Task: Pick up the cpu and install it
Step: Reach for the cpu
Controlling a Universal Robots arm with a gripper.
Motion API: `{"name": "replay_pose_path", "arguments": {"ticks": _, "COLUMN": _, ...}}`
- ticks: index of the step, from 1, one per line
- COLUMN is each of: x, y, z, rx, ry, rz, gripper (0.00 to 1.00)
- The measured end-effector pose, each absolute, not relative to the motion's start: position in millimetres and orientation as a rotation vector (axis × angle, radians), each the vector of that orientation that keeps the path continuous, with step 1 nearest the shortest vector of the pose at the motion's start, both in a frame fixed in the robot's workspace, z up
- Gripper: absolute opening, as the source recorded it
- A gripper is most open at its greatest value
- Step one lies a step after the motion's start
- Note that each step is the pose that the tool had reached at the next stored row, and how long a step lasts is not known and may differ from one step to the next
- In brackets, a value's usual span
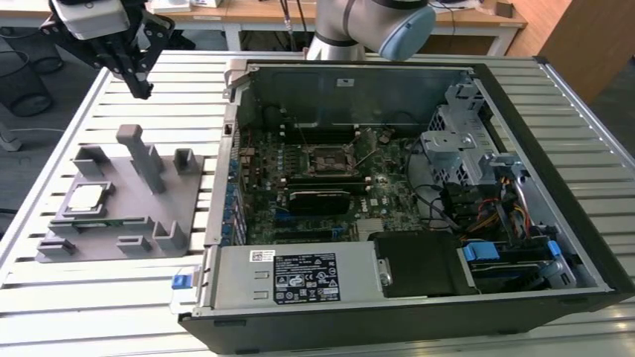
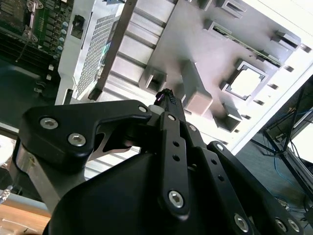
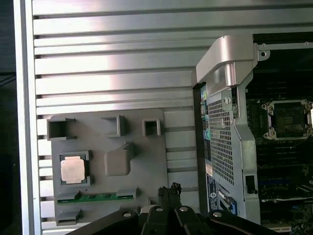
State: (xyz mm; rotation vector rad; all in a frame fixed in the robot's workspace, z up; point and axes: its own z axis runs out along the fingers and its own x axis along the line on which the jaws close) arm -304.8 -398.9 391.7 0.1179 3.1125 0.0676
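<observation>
The cpu (image 1: 85,197) is a small square chip with a shiny metal top. It lies flat in a square pocket of the grey fixture plate (image 1: 129,223) at the exterior view's left. Both wrist views also show the cpu (image 3: 72,170) (image 2: 244,83) in its pocket. My gripper (image 1: 145,91) hangs high above the slatted table, over the plate's edge nearest the case and well clear of the chip. Its black fingers (image 3: 168,190) (image 2: 166,94) are shut together with nothing between them. The motherboard's bare socket (image 1: 328,158) (image 3: 287,117) lies inside the open computer case.
The open computer case (image 1: 555,149) takes up the middle and the exterior view's right of the slatted metal table (image 1: 100,312). Upright posts (image 1: 139,152) rise from the fixture plate. A green memory stick (image 3: 95,197) lies in a slot on the plate beside the cpu.
</observation>
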Motion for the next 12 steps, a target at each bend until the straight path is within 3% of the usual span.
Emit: {"name": "replay_pose_path", "arguments": {"ticks": 12, "x": -322.9, "y": -398.8, "z": 391.6, "rx": 0.118, "ry": 3.113, "rz": 0.068, "gripper": 0.11}}
